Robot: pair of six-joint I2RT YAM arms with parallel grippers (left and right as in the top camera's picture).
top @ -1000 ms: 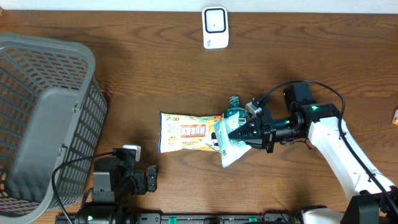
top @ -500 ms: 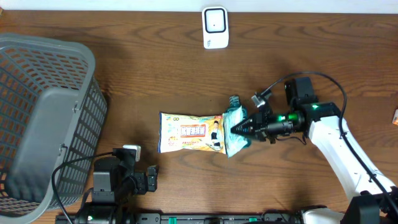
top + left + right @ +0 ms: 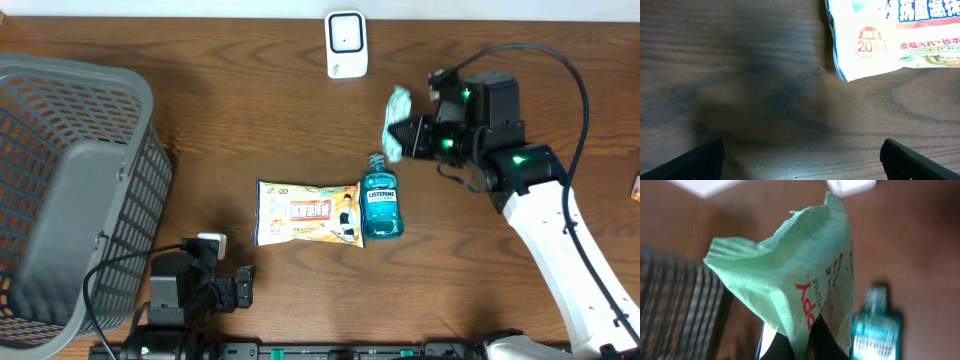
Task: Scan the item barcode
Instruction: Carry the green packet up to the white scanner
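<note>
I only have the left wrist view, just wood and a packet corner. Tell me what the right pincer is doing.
Observer: The right pincer is shut on a green packet, held up off the table.
Operator: Say where the scanner is.
Observer: The white scanner sits at the far table edge, just beyond that packet.
Operator: Name what lies beside my packet.
Observer: A Listerine bottle lies flat against the yellow-and-white packet.
</note>
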